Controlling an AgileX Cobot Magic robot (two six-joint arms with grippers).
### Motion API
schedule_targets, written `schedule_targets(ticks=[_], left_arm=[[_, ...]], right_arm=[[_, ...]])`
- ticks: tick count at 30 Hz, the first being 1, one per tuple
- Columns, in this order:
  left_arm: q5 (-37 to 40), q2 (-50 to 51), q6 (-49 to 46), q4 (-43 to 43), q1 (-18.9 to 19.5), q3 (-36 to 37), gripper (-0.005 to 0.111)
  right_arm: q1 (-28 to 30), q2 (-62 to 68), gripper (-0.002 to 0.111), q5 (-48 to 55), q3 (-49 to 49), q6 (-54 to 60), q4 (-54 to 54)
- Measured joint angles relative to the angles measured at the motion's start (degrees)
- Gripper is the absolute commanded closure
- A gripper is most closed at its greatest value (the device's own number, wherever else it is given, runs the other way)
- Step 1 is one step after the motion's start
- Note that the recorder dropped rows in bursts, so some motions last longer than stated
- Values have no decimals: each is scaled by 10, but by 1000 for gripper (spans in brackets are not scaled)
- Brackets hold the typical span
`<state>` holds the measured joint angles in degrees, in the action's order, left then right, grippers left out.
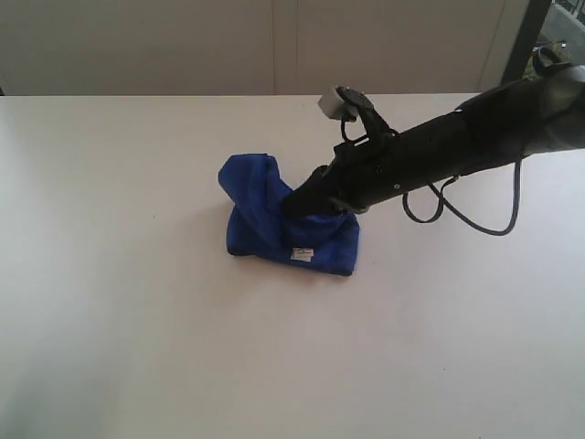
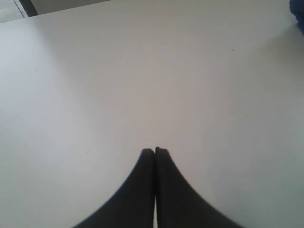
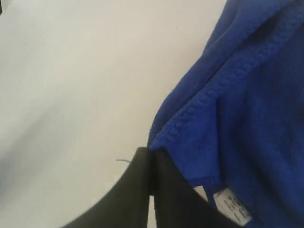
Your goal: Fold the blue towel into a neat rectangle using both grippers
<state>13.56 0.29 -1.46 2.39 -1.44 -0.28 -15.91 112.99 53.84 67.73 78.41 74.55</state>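
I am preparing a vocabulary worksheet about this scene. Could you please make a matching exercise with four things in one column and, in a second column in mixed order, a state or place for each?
Things
1. deep blue soft microfibre towel
2. small white rectangular label
3. left black pointed claw
4. right black pointed claw

States or places
A. shut above the white table, holding nothing
B. shut on the towel's hemmed edge
C. bunched in a heap, not folded
D. sewn at the towel's edge

Pairs: 1-C, 2-D, 3-A, 4-B
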Motion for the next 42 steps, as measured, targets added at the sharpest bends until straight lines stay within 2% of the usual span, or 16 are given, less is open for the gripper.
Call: schedule_targets(ticks=[7,17,33,38,42], left_arm=[[0,0,0,0,0,0,107],[0,0,0,0,0,0,107],[0,0,0,0,0,0,107],[0,0,0,0,0,0,107],[0,0,0,0,0,0,107]], right_arm=[[-19,37,108,-49,0,4,-42],[-24,48,86,-93,0,4,-12],[-24,48,86,-116,0,4,26],[-24,48,77,-156,1,-31,3],[-24,48,71,-142,1,-38,-2]])
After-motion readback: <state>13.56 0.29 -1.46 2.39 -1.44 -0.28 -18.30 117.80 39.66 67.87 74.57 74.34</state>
